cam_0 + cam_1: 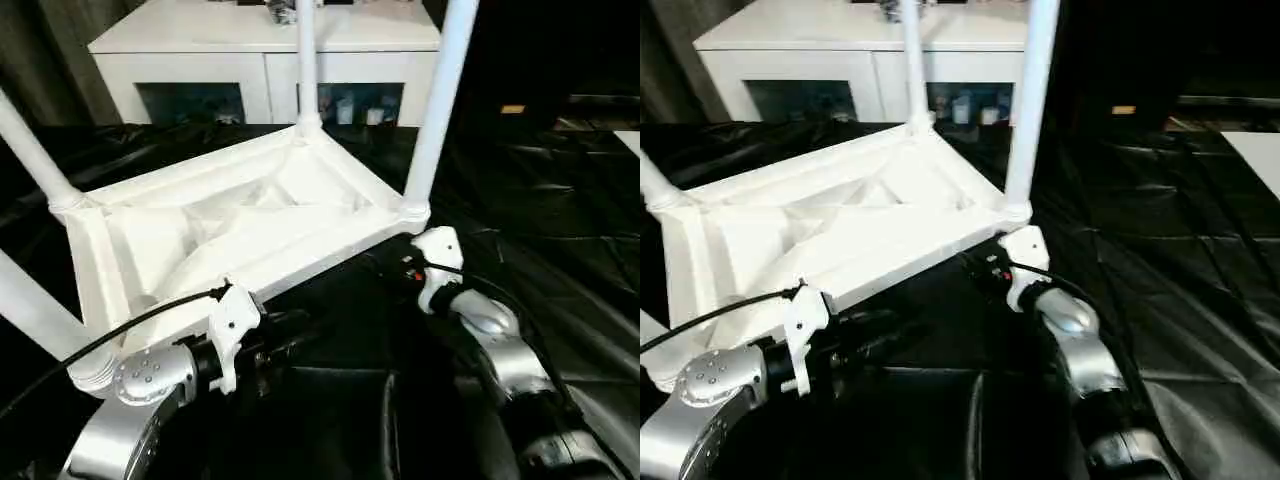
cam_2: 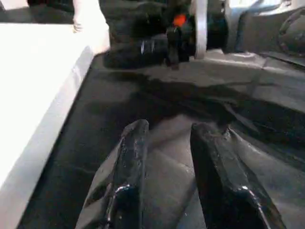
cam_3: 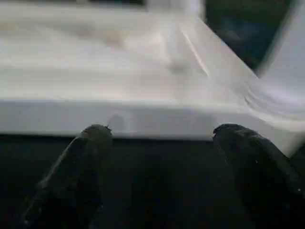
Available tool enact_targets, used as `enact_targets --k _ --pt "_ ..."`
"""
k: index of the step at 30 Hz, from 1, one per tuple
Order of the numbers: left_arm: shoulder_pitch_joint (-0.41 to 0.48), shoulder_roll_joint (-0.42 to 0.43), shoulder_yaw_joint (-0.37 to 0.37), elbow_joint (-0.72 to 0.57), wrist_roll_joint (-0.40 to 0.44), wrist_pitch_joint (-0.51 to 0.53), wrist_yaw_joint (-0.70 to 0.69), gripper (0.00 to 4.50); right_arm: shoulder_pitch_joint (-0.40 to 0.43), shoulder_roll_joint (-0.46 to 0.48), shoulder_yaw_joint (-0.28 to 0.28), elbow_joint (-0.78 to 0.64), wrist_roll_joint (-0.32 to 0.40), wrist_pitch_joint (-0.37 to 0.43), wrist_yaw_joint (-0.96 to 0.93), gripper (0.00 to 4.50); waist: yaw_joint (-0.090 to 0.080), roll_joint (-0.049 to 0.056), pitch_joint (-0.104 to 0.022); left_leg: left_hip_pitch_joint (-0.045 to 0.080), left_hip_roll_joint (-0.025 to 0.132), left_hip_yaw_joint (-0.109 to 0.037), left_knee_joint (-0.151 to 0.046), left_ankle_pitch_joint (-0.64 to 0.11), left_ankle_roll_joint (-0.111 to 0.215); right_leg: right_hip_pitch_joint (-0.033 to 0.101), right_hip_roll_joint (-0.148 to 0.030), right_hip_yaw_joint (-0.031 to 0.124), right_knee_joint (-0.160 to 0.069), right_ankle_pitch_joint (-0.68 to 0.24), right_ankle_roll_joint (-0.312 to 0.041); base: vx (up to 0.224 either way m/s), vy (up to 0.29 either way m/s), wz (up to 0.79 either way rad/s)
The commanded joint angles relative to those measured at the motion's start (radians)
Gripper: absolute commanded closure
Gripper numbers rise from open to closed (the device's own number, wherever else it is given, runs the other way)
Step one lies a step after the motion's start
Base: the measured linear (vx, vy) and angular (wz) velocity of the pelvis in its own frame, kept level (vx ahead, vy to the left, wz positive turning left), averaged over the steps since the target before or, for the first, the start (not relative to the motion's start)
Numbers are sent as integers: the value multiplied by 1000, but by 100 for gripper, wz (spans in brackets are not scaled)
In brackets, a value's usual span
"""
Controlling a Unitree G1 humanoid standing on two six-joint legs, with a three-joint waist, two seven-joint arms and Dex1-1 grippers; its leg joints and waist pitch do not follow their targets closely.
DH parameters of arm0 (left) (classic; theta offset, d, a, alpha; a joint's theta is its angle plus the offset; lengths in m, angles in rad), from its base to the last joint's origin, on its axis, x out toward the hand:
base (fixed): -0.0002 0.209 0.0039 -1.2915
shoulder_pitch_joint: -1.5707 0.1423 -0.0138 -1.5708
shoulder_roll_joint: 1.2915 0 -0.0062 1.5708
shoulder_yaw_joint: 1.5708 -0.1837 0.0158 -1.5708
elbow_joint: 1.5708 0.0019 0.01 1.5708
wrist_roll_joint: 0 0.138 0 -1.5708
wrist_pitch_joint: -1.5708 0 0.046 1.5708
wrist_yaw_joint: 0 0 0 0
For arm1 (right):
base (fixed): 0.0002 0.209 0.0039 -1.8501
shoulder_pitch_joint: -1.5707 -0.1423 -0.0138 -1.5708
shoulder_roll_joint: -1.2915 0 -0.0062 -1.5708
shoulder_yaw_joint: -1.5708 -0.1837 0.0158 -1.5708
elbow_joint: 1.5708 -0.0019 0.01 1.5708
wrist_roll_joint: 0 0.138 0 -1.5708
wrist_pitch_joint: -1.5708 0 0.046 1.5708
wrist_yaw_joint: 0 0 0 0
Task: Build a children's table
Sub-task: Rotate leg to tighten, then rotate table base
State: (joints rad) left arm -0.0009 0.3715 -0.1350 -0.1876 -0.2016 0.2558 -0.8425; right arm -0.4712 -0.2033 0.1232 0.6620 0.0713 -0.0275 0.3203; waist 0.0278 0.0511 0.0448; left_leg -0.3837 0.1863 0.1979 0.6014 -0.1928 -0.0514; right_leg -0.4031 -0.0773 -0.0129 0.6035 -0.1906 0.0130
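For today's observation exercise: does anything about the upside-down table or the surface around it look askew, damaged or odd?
Nothing looks damaged. The white tabletop lies underside up on the black sheet, with four white legs standing in its corner sockets. The far leg and the near-right one lean slightly differently, which may be perspective. The sheet is wrinkled.

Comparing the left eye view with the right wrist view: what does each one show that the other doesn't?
Left eye view alone: the four legs standing up from the upturned tabletop, the white cabinet behind, the left gripper and both silver forearms.

Right wrist view alone: the right gripper from behind its two spread fingers, empty, facing the tabletop's near edge.

Shared: the tabletop's ribbed underside, a leg at the corner, the black sheet.
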Motion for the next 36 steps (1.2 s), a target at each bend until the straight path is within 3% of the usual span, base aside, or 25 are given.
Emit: enact_targets --k 1,2,3,7,8,10,11,13,14,16,17,19,20,23,24,25,26,27,29,30,31,33,36 --pt "-3 0 11 -2 9 13 31 290 -40 11 -17 78 -15 27 -76 61 -4 -10 -52 21 31 -16 -83 -271 0 24 -41 21 -72 -242 -205 0 0 0" --pt "-3 -1 12 -4 13 22 39 290 -61 20 -30 121 -2 35 -95 61 -1 -9 -54 22 31 -15 -80 -273 -1 24 -40 23 -71 -239 -200 0 0 0" --pt "-2 -2 16 -6 17 25 47 290 -77 22 -31 146 -7 33 -115 61 1 -11 -46 19 31 -15 -82 -270 4 21 -39 23 -72 -224 -196 0 0 0" --pt "5 -1 27 -18 35 32 84 290 -178 68 -72 288 -5 25 -182 61 0 -12 -48 12 29 -15 -77 -215 24 28 -38 21 -58 -128 -217 0 0 0" --pt "9 -2 32 -26 30 37 90 290 -200 83 -81 311 5 19 -181 61 2 -12 -36 7 30 -16 -80 -201 35 23 -39 21 -59 -109 -220 0 0 0" --pt "16 1 37 -41 22 49 104 290 -242 107 -94 361 11 5 -190 61 0 -9 -40 11 32 -15 -77 -199 43 25 -37 20 -54 -91 -231 0 0 0" --pt "22 5 40 -55 18 60 116 290 -276 123 -101 400 12 -8 -205 61 -1 -8 -29 9 33 -15 -81 -204 45 19 -36 19 -54 -83 -240 0 0 0" --pt "31 8 43 -70 15 65 122 290 -299 140 -110 420 20 -18 -211 61 -1 -7 -26 8 34 -16 -83 -219 41 21 -37 18 -53 -90 -245 0 0 0" --pt "51 13 52 -107 3 82 129 290 -344 169 -116 457 28 -45 -226 61 0 -4 -15 9 36 -15 -87 -250 34 14 -37 19 -54 -106 -249 0 0 0" --pt "82 26 65 -164 -15 115 128 290 -382 197 -128 490 34 -58 -222 61 3 -3 -9 12 38 -17 -89 -257 26 14 -37 18 -52 -97 -252 0 0 0" --pt "93 34 66 -181 -21 123 123 290 -396 206 -134 505 33 -64 -219 61 2 -1 1 6 37 -19 -92 -252 29 15 -36 17 -50 -81 -259 0 0 0" --pt "108 50 64 -206 -29 137 109 290 -417 221 -147 527 37 -71 -209 61 3 -2 5 9 36 -16 -90 -247 35 14 -37 19 -49 -73 -268 0 0 0" --pt "114 55 63 -218 -31 142 109 290 -429 225 -159 542 40 -87 -205 61 8 9 9 9 36 -16 -88 -223 42 13 -40 20 -46 -47 -274 0 0 0" --pt "120 61 56 -245 -45 155 107 290 -457 235 -203 574 68 -128 -181 61 9 8 6 9 35 -13 -80 -151 66 16 -36 19 -37 60 -297 0 0 0" --pt "118 56 49 -251 -51 157 106 290 -465 235 -218 579 82 -147 -166 61 14 16 12 5 34 -11 -77 -112 90 15 -34 16 -33 120 -315 0 0 0" --pt "118 54 43 -259 -57 162 107 290 -472 235 -230 588 90 -164 -157 61 15 15 12 4 35 -11 -76 -113 95 17 -36 17 -31 124 -320 0 0 0" --pt "119 54 29 -266 -67 165 99 290 -477 221 -221 600 70 -185 -178 61 18 20 11 6 34 -11 -75 -104 103 18 -36 16 -30 129 -330 0 0 0" --pt "122 56 22 -266 -67 158 92 290 -475 207 -209 605 48 -198 -191 61 19 18 6 7 34 -10 -72 -97 105 21 -37 15 -30 121 -338 0 0 0" --pt "126 59 18 -263 -66 148 86 290 -471 194 -203 606 35 -209 -197 61 21 21 11 6 35 -9 -73 -100 106 19 -38 15 -32 99 -338 0 0 0" --pt "135 57 32 -236 -70 110 80 290 -456 175 -216 593 46 -223 -168 61 22 14 6 8 36 -7 -72 -115 106 23 -40 16 -33 59 -333 0 0 0" --pt "139 53 45 -218 -77 88 76 290 -446 168 -225 581 57 -230 -144 61 22 14 4 9 36 -6 -72 -121 106 23 -39 16 -35 47 -329 0 0 0" --pt "151 41 77 -167 -94 45 68 290 -406 150 -224 532 65 -264 -69 61 23 12 -5 10 37 -5 -68 -114 106 26 -39 18 -32 52 -321 0 0 0" --pt "159 10 112 -119 -123 -11 64 290 -265 122 -195 343 72 -300 69 61 29 10 -12 8 39 -4 -65 -97 121 28 -36 19 -31 78 -311 0 0 0"
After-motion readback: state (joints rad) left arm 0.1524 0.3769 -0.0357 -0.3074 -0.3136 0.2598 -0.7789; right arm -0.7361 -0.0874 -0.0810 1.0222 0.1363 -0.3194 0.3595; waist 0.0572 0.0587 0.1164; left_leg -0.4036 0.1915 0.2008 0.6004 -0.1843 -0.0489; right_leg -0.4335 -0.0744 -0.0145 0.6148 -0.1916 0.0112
